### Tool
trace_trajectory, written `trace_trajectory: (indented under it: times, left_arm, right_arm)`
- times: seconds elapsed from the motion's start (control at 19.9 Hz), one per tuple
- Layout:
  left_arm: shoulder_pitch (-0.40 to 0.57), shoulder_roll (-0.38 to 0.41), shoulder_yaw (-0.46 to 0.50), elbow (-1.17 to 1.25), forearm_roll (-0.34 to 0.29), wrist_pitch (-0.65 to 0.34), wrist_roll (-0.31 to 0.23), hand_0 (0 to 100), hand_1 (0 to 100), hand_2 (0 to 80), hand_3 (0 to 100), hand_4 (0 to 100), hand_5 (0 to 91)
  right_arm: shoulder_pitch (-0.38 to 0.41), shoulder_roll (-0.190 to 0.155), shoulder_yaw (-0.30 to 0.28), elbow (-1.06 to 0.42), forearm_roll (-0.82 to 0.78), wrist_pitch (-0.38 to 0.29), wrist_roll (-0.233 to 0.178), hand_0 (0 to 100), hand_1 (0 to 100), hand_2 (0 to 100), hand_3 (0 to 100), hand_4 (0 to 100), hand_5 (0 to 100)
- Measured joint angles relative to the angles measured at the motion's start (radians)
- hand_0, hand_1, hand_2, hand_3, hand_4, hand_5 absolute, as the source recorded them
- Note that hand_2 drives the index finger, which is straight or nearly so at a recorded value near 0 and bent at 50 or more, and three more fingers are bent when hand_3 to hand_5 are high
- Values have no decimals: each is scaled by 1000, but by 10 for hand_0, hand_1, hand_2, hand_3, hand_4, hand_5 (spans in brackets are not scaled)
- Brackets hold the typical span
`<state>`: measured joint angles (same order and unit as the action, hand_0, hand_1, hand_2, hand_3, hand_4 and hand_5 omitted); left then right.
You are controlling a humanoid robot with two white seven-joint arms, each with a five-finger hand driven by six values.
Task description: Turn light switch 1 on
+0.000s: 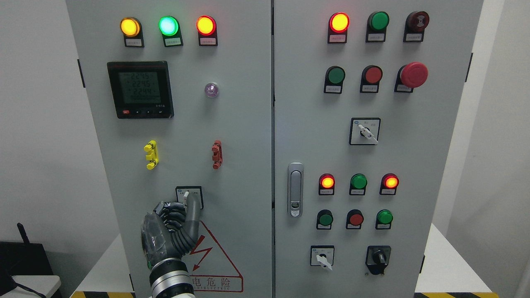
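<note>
A grey control cabinet (248, 136) with two doors fills the frame; the left hand (167, 231) rises from the bottom edge, left of the middle, against the lower part of the left door; its index finger (192, 207) is stretched upward with its tip on the white knob of the light switch (189, 196), a small rotary selector in a black-framed plate at the lower centre of that door, while the other fingers are curled in toward the palm, gripping nothing; just below the switch, partly behind the hand, sits a red warning triangle (215, 265). Higher on the same door a digital meter (140, 90) shows lit figures; under it a yellow clip (151, 155) and a red clip (217, 154) stand side by side, well apart; three lamps glow along the top, amber (130, 27), green (168, 25) and red-orange (205, 25). The right door carries a metal latch handle (295, 189) near its left edge and a red mushroom button (413, 75) at the upper right.
</note>
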<state>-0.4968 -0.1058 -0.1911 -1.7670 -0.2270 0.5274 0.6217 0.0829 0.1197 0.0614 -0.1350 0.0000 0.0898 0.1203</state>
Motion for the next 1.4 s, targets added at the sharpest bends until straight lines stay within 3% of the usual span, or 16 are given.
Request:
trace_trajectory:
  times: [0.6, 1.15, 1.4]
  left_arm:
    - [0, 0, -3, 0, 1, 0, -3, 476, 346, 600, 826, 869, 771]
    - [0, 0, -5, 0, 2, 0, -6, 538, 321, 601, 827, 872, 772]
    - [0, 0, -5, 0, 3, 0, -9, 606, 251, 598, 828, 872, 771]
  right_arm:
    - [0, 0, 0, 0, 0, 0, 0, 120, 389, 0, 0, 0, 0]
    - [0, 0, 0, 0, 0, 0, 0, 120, 389, 0, 0, 0, 0]
    - [0, 0, 0, 0, 0, 0, 0, 120, 389, 0, 0, 0, 0]
